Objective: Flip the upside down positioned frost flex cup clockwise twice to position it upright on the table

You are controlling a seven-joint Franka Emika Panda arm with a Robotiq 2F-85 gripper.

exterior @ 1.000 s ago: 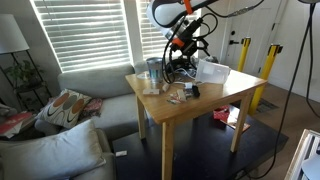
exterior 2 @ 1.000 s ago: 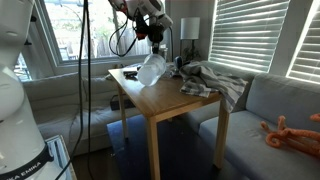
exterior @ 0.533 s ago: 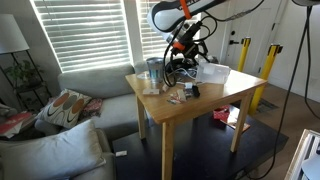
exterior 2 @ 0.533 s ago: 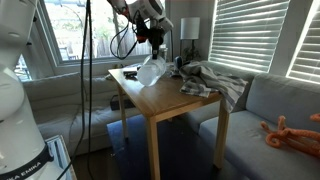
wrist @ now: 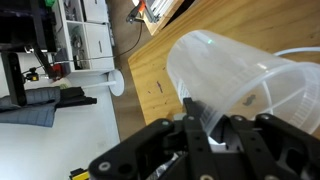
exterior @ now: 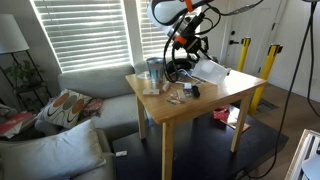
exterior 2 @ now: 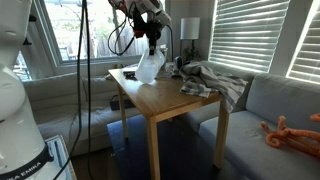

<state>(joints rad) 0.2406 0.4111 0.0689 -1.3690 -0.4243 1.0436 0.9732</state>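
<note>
The frost flex cup (exterior: 209, 70) is a whitish translucent tapered cup. It is held tilted just above the far part of the light-wood table (exterior: 212, 100). My gripper (exterior: 186, 47) comes down from above and is shut on the cup's wall. In an exterior view the cup (exterior 2: 150, 68) hangs under the gripper (exterior 2: 152, 42) over the table (exterior 2: 165, 100). In the wrist view the cup (wrist: 240, 75) fills the right side. Its wall is pinched between the black fingers of the gripper (wrist: 210, 118), above the wood top (wrist: 150, 70).
A grey-tinted tumbler (exterior: 153, 69) stands at the table's far left corner, with small items (exterior: 180, 93) in front of it. A grey cloth (exterior 2: 210, 80) lies over the table's sofa side. A black object (exterior 2: 128, 73) lies near the window-side edge. A sofa (exterior: 90, 85) flanks the table.
The jaws have gone from open to shut on the cup. The cup has tipped and risen slightly under the gripper.
</note>
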